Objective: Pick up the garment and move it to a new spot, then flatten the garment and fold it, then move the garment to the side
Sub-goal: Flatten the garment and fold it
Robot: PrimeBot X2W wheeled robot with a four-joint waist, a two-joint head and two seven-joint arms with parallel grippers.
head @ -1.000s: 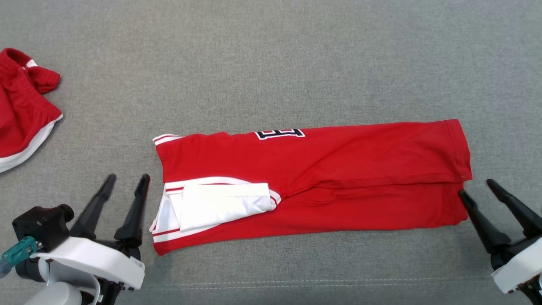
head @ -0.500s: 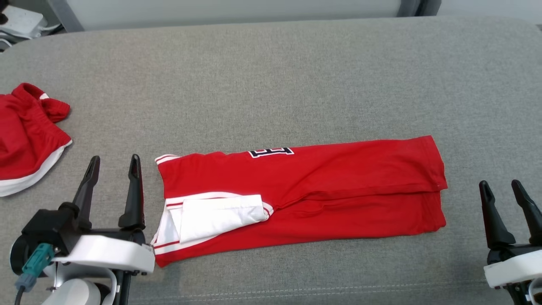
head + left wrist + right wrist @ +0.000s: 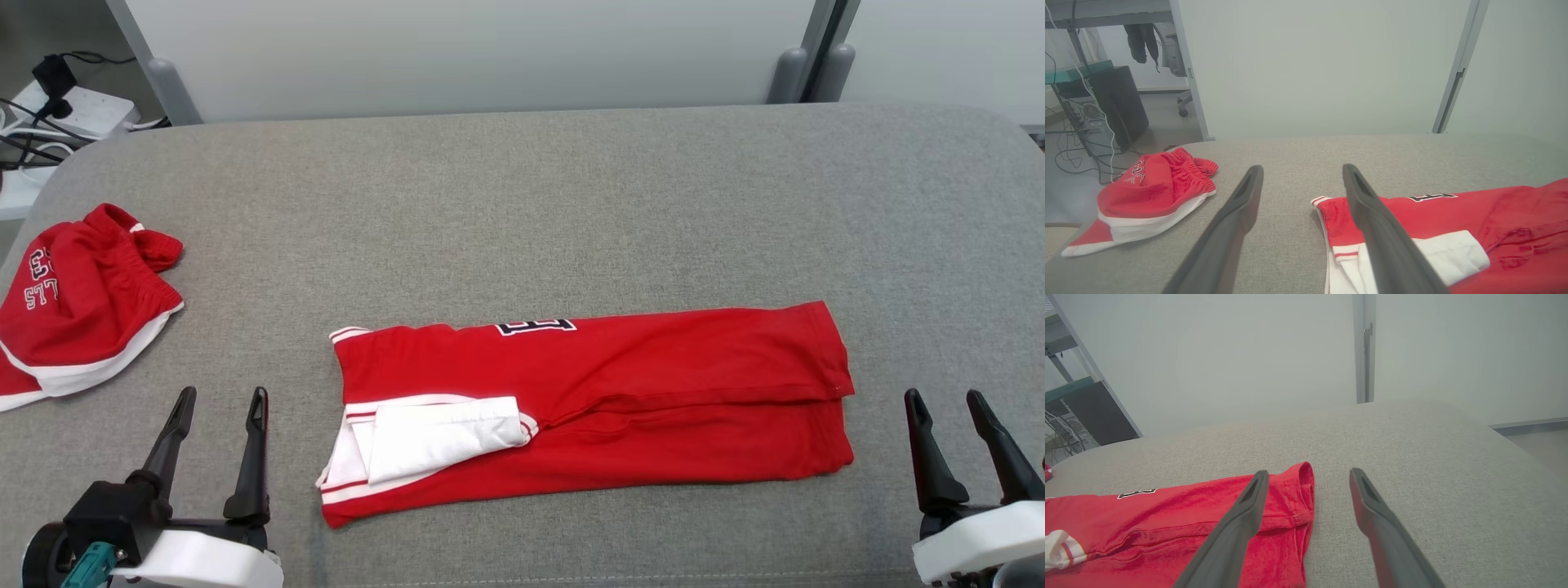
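A red garment (image 3: 620,400) with white trim lies folded into a long strip across the middle of the grey padded surface (image 3: 522,212); a white sleeve part (image 3: 441,433) is tucked at its left end. Its left end shows in the left wrist view (image 3: 1453,228), its right end in the right wrist view (image 3: 1180,522). My left gripper (image 3: 220,398) stands open and empty, left of the garment and clear of it. My right gripper (image 3: 943,398) is open and empty too, just right of the garment's right edge.
A second red garment (image 3: 77,306) with white trim and lettering lies bunched at the surface's left edge, also in the left wrist view (image 3: 1147,192). Beyond the far edge are a pale wall panel, metal posts (image 3: 804,57), and a power strip with cables (image 3: 57,106) at back left.
The head camera has tilted up, so the far edge and wall have come into view. Both grippers have risen and moved outward, away from the garment's ends. The garment lies unchanged.
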